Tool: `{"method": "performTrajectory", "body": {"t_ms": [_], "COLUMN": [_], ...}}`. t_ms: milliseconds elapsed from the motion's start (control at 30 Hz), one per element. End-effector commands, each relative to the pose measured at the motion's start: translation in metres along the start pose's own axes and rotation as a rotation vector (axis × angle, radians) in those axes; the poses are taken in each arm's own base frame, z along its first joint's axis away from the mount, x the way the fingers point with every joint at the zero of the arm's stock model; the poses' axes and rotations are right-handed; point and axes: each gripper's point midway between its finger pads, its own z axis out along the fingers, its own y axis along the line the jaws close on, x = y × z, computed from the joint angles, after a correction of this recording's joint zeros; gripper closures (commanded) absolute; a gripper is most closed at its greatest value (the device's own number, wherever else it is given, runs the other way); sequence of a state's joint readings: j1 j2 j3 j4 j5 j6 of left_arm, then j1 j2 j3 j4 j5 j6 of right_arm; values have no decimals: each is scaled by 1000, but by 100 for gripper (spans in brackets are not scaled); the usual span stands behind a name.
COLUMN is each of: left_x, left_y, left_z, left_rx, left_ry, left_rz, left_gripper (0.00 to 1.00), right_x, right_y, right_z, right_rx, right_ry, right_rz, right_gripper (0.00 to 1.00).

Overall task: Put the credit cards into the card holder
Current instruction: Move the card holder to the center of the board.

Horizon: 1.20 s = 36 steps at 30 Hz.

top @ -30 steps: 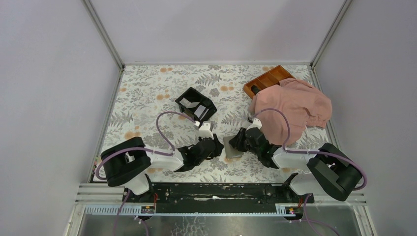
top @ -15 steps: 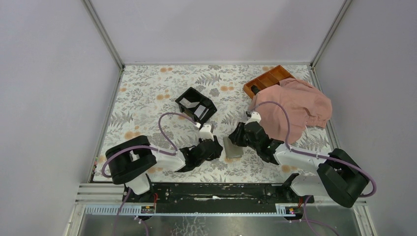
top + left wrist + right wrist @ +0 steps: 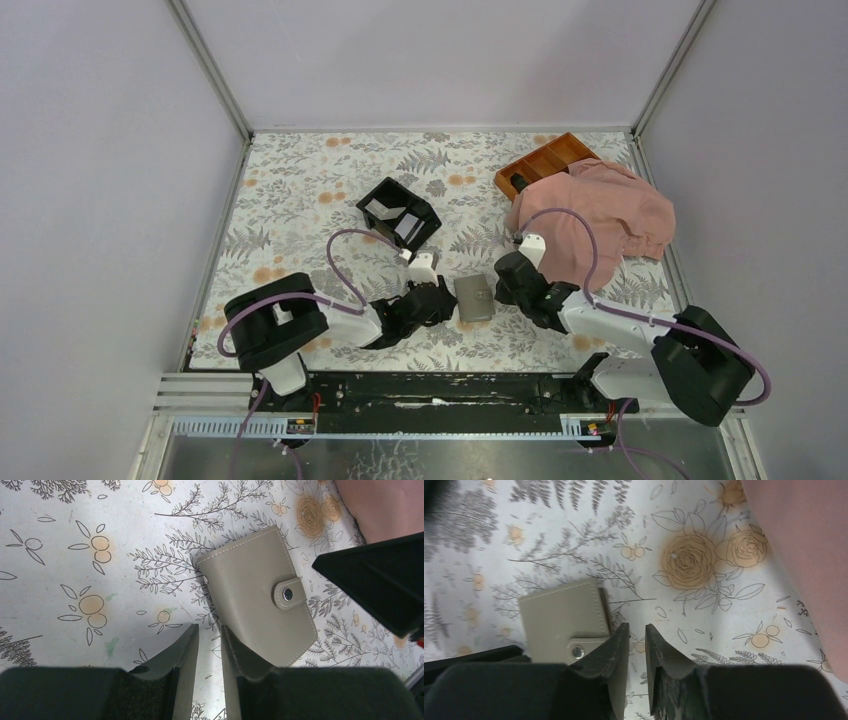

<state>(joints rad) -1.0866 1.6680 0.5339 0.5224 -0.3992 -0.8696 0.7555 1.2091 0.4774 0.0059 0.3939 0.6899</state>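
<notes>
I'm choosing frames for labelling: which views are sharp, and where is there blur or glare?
Left wrist view: the wallet and its snap are crisp, light even, no glare. Right wrist view: the tablecloth goes smeared and soft towards the left edge, sharper at centre. Top view: flat, even light, no hard shadows, small things too tiny for detail.

Card holder (image 3: 473, 298) snapped shut, inside hidden. Left wrist view: near corner behind left fingers (image 3: 237, 660). Right wrist view: lower edge behind right fingers (image 3: 616, 650), left part blurred. Tray (image 3: 545, 160) partly under pink cloth (image 3: 600, 215) (cloth cropped in both wrist views). White pieces (image 3: 385, 207) in black box (image 3: 428, 222) too small to tell.
</notes>
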Motion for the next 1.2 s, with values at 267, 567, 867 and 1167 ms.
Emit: {"method": "performTrajectory", "body": {"t_ms": [267, 567, 867, 1167], "left_x": [13, 5, -7, -36], "left_y": [23, 50, 87, 101], "left_z": [-2, -19, -43, -69], "left_rx": [-94, -176, -266, -336], "left_ry": [43, 13, -33, -127], "left_rz": [26, 10, -28, -38], "left_gripper": [67, 65, 64, 63], "right_x": [30, 52, 65, 34], "right_y": [8, 49, 84, 79], "right_z": [19, 19, 21, 14], "right_rx": [-13, -72, -109, -65], "right_ry": [118, 157, 172, 60], "right_rz": [-32, -78, -103, -158], "right_gripper": [84, 85, 85, 71]}}
